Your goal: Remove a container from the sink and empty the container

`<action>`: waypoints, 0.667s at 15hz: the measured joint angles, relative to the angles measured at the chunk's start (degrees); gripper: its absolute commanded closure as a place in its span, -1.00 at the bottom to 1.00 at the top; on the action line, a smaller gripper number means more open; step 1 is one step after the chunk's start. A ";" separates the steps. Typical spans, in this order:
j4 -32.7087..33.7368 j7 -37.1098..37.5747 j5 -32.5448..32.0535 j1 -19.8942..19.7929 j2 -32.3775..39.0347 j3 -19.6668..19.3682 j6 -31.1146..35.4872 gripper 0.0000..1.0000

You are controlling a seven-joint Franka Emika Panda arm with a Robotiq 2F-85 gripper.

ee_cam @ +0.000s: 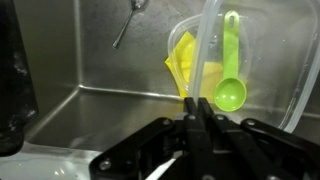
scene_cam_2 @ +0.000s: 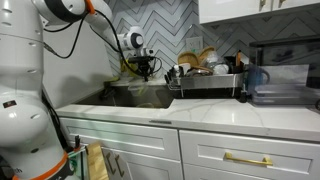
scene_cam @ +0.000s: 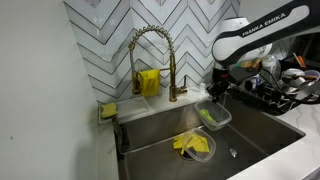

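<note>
My gripper is shut on the thin rim of a clear plastic container, which hangs tilted over the sink. A bright green spoon lies inside the container. In an exterior view the gripper holds the container above the sink's far right part, near the back wall. A yellow cloth lies on the sink floor below, under what looks like another clear bowl, and shows through the held container's wall in the wrist view. In an exterior view the gripper is small and the container is hard to make out.
A gold spring faucet rises behind the sink, with a yellow cloth hanging on it. A yellow-green sponge sits at the sink's corner. The black dish rack full of dishes stands beside the sink on the white counter.
</note>
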 measured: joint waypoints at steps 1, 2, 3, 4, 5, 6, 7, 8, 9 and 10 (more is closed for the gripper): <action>-0.50 0.00 -0.03 0.00 -0.50 -0.10 0.03 0.86; -0.73 0.00 -0.07 0.00 -0.54 -0.13 0.09 0.96; -0.90 0.00 -0.11 0.00 -0.49 -0.15 0.20 0.96; -0.86 0.00 -0.11 0.00 -0.38 -0.15 0.23 0.96; -0.69 0.02 -0.11 -0.02 -0.39 -0.18 0.23 0.96; -0.54 0.36 -0.11 -0.06 -0.63 -0.31 0.18 0.96; -0.55 1.03 -0.11 -0.10 -1.22 -0.58 -0.17 0.96; -0.66 2.05 -0.11 -0.15 -2.29 -0.95 -1.00 0.96; -0.82 3.57 -0.11 -0.28 -3.67 -1.26 -2.76 0.96; -1.16 5.30 -0.11 -0.36 -5.35 -1.60 -4.91 0.96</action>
